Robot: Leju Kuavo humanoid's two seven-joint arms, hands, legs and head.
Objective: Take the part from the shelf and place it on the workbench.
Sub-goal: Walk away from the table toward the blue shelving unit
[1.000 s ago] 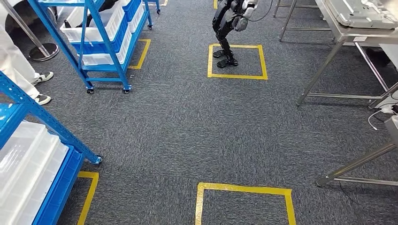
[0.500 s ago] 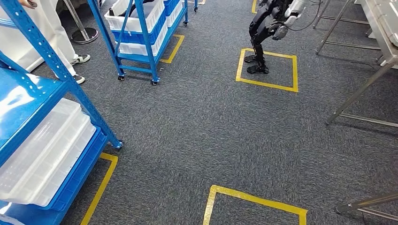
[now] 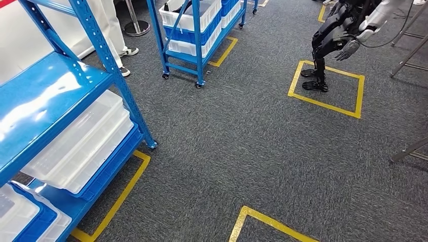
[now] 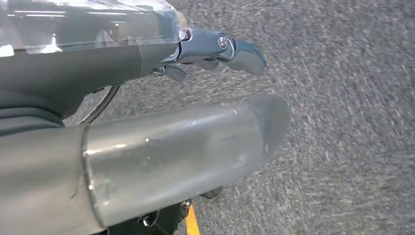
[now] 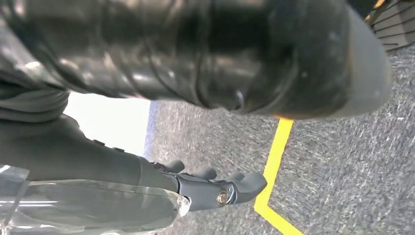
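Grey carpet (image 3: 242, 151) covers the floor, marked with yellow tape squares (image 3: 326, 85). At the near left of the head view stands a blue shelf (image 3: 55, 85) whose lower levels carry clear plastic bins (image 3: 81, 141) on blue trays; which of them holds the part cannot be told. Farther back is a second blue shelf (image 3: 194, 35) on castors, loaded with white and blue bins. Beside it a person's legs (image 3: 113, 30) in white trousers and sneakers stand near a round post base (image 3: 137, 27). At the far right another humanoid robot (image 3: 338, 40) stands inside one of the taped squares, and a metal leg (image 3: 408, 150) of a desk shows at the right edge.

The left hand (image 4: 215, 51) hangs over the carpet in the left wrist view, its fingers (image 4: 244, 51) loosely extended and apart, holding nothing. The right hand (image 5: 215, 188) likewise hangs above the carpet near a yellow tape corner (image 5: 271, 196) in the right wrist view, its fingers (image 5: 249, 183) released and grasping nothing.
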